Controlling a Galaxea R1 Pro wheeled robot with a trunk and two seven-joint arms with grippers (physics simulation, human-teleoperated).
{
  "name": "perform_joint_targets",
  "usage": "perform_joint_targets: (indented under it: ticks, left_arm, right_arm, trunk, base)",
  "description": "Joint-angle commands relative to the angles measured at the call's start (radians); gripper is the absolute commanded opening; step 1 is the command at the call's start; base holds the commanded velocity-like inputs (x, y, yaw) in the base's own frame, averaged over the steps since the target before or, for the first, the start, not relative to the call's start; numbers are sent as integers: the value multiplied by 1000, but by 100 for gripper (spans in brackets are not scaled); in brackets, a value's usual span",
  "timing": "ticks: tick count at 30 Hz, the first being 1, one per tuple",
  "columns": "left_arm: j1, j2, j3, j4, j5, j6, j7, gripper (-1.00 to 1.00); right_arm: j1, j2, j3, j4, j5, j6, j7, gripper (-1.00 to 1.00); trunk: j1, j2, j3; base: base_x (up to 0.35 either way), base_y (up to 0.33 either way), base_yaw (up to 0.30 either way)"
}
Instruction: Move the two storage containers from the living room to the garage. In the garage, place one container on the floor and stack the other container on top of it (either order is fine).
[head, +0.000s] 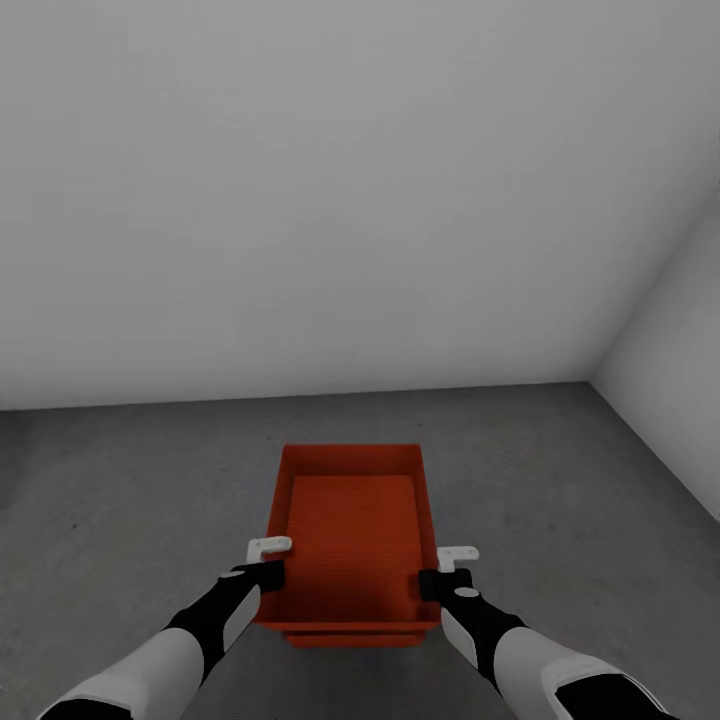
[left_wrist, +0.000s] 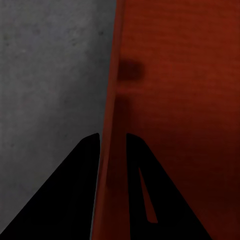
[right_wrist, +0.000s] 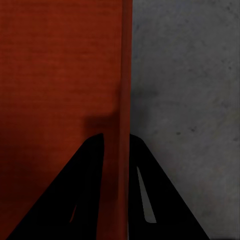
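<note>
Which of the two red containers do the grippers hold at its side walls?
The upper container, nested in the other. The lower container shows as a red strip under its near edge. The left gripper and right gripper pinch its walls.

Matt red-orange plastic storage container (head: 352, 520), faintly ribbed on its inner base, its thin wall pinched between smooth black fingers (left_wrist: 75, 200). Dull, mottled grey concrete floor (head: 560, 480) just outside the outer fingers. Plain, flat white-grey walls (head: 300, 200). Glossy white and black arm casings (head: 150, 670).

Two plain white-grey walls (head: 340, 200) meet at a corner.
</note>
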Motion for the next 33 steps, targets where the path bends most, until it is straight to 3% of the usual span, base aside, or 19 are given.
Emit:
perform_joint_targets:
  ticks: [1,33]
  left_arm:
    - [-1,0,17,-46,-14,1,96,-100]
    - [-1,-5,17,-38,-11,1,96,-100]
  right_arm:
    - [0,0,4,5,-17,-5,-6,-100]
    - [0,0,4,5,-17,-5,-6,-100]
  trunk:
    - [0,0,-1]
    - [0,0,-1]
  base:
    - [-42,0,0]
    - [-3,0,0]
